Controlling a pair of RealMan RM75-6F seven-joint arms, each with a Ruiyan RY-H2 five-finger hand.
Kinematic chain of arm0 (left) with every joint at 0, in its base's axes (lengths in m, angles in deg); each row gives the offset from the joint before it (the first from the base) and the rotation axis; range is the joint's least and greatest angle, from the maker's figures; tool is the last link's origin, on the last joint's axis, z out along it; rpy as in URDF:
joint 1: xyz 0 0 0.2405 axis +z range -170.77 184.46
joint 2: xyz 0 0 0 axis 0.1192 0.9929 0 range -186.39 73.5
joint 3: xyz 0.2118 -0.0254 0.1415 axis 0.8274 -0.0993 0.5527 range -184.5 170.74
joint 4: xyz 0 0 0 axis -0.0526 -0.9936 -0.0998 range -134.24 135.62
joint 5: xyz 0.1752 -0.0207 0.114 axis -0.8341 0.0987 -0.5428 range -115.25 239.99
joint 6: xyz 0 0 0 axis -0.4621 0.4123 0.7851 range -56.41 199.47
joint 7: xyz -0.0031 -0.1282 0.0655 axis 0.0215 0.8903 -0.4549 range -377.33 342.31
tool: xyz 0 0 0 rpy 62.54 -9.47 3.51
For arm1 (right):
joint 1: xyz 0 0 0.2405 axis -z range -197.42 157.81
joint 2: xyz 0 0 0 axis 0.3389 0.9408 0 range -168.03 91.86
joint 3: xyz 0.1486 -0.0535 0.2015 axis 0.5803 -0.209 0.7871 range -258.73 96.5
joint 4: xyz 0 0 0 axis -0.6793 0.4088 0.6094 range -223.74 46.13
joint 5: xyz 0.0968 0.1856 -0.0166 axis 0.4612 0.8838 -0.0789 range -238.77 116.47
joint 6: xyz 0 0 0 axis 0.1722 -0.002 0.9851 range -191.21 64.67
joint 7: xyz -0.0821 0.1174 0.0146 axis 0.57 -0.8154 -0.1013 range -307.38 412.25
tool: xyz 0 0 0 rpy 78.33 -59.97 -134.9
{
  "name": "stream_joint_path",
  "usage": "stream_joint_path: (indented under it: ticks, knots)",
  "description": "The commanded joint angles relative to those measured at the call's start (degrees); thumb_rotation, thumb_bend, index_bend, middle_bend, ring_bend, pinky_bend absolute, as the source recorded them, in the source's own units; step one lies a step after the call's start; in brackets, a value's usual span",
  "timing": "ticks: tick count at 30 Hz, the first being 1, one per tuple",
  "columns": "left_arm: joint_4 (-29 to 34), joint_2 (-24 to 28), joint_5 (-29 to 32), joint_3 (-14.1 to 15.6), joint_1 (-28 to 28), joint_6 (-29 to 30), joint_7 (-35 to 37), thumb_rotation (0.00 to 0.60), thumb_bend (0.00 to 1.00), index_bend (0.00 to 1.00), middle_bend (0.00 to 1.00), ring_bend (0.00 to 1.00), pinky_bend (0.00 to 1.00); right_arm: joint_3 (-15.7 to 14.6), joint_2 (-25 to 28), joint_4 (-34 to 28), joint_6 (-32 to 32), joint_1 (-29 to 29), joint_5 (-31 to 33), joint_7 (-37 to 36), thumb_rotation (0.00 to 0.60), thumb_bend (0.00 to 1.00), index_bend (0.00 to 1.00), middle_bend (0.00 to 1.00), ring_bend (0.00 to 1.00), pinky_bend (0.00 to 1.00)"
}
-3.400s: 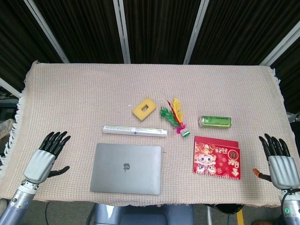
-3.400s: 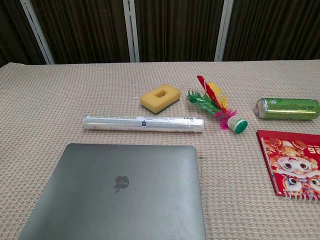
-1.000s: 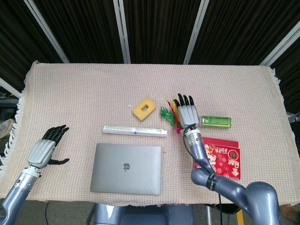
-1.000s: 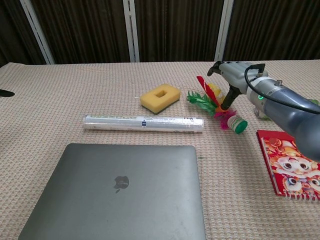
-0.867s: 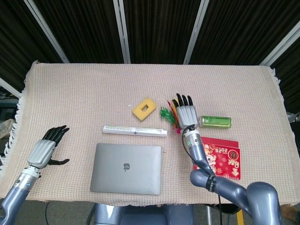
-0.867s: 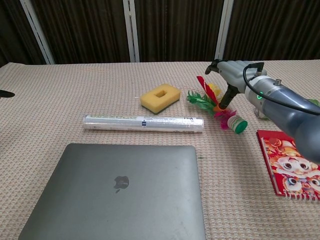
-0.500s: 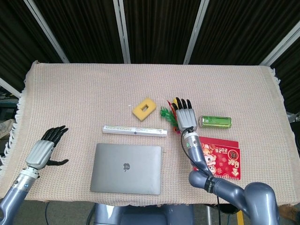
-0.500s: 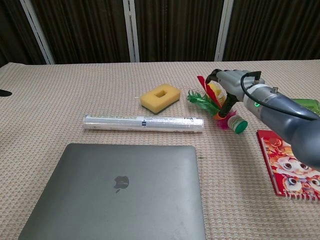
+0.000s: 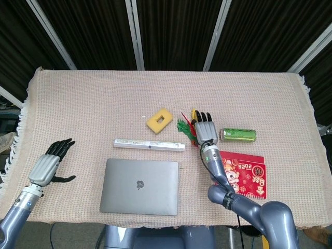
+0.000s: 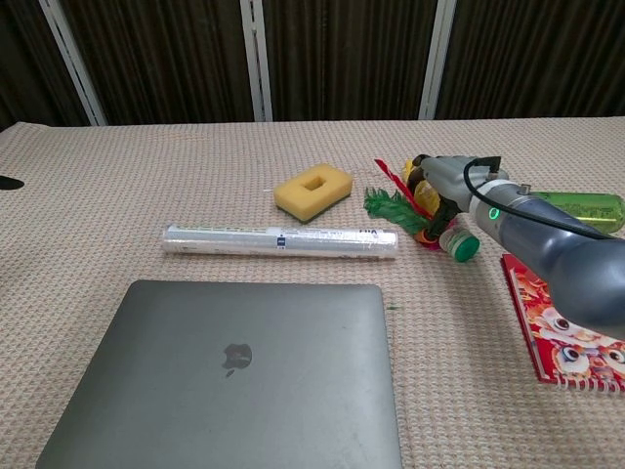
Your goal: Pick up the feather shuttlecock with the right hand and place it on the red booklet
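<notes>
The feather shuttlecock (image 10: 393,209) lies on the cloth right of centre, its green-and-white base (image 10: 459,244) pointing toward the red booklet (image 10: 586,357). My right hand (image 10: 439,188) lies low on the feathers, fingers curved over them and the thumb by the base; whether it grips them I cannot tell. From above, the right hand (image 9: 206,129) covers most of the shuttlecock (image 9: 182,125), leaving only feather tips showing. The red booklet (image 9: 245,175) lies flat just right of that forearm. My left hand (image 9: 49,166) hovers at the table's left edge, fingers apart, empty.
A green can (image 9: 238,135) lies on its side just right of the right hand. A yellow sponge (image 9: 158,120), a white roll (image 9: 149,144) and a closed grey laptop (image 9: 139,185) lie to its left. The cloth's edge runs along the front.
My right hand has sunk onto the shuttlecock and its fingers have curled over the feathers. The feathers have shifted a little to the left. The left hand has sunk and shifted a little.
</notes>
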Motion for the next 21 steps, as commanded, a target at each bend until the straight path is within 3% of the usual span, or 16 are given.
stream_joint_path:
  ticks: [1, 9, 17, 21]
  knots:
    - [-0.04, 0.05, -0.11, 0.12, -0.03, -0.05, 0.21, 0.6, 0.04, 0.0, 0.0, 0.0, 0.0, -0.16, -0.39, 0.11, 1.19, -0.13, -1.82, -2.29, 0.6, 0.33, 0.56, 0.0, 0.0, 0.0]
    - [0.26, 0.36, -0.82, 0.54, -0.04, 0.29, 0.99, 0.6, 0.04, 0.0, 0.0, 0.0, 0.0, -0.05, 0.6, -3.17, 5.77, 0.7, -4.79, -5.07, 0.6, 0.35, 0.62, 0.0, 0.0, 0.0]
    - [0.95, 0.83, -2.06, 1.32, -0.09, 0.7, 1.72, 0.6, 0.04, 0.0, 0.0, 0.0, 0.0, 1.44, 4.91, -13.93, 13.16, 3.86, -6.25, -6.28, 0.6, 0.35, 0.61, 0.0, 0.0, 0.0]
    - [1.19, 0.97, -2.66, 1.75, -0.18, 0.69, 2.03, 0.6, 0.04, 0.0, 0.0, 0.0, 0.0, 2.72, 6.87, -20.55, 16.89, 6.66, -6.51, -10.28, 0.6, 0.35, 0.61, 0.0, 0.0, 0.0]
